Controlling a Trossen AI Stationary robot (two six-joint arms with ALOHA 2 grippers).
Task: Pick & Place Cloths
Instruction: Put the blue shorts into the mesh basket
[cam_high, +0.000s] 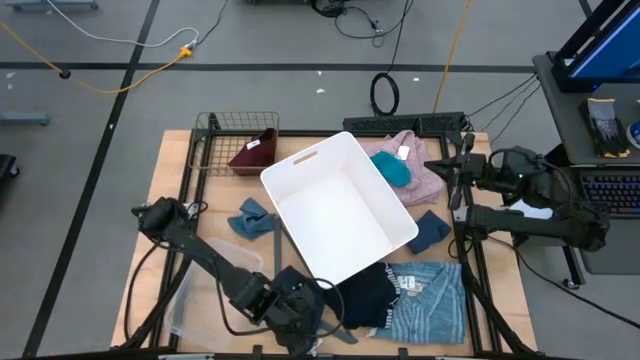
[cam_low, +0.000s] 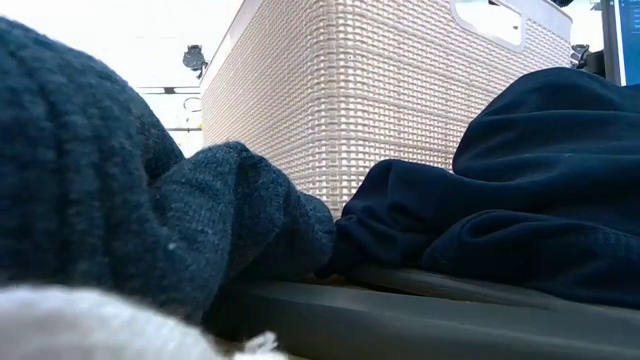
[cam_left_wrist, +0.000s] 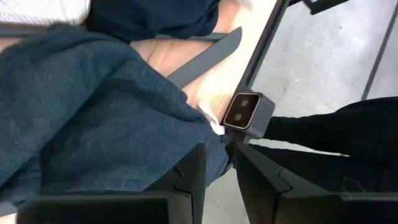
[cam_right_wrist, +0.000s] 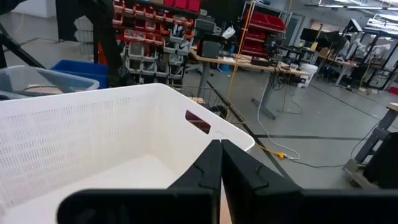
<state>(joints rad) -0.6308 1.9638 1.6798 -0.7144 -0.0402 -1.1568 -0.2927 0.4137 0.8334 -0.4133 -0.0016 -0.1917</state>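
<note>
Navy cloth (cam_left_wrist: 93, 106) lies bunched at the bench's (cam_high: 175, 200) near edge beside the white basket (cam_high: 340, 205); the left gripper (cam_left_wrist: 221, 168) jaws are part open above it. The right gripper (cam_right_wrist: 221, 165) hovers shut to the right of the basket.

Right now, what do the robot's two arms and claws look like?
Both arms are dark, almost black, jointed segments with black cables looping alongside. The left claw has two flat, angular black fingers. The right claw has the same matte black fingers, tapering to narrow tips. No markings show.
</note>
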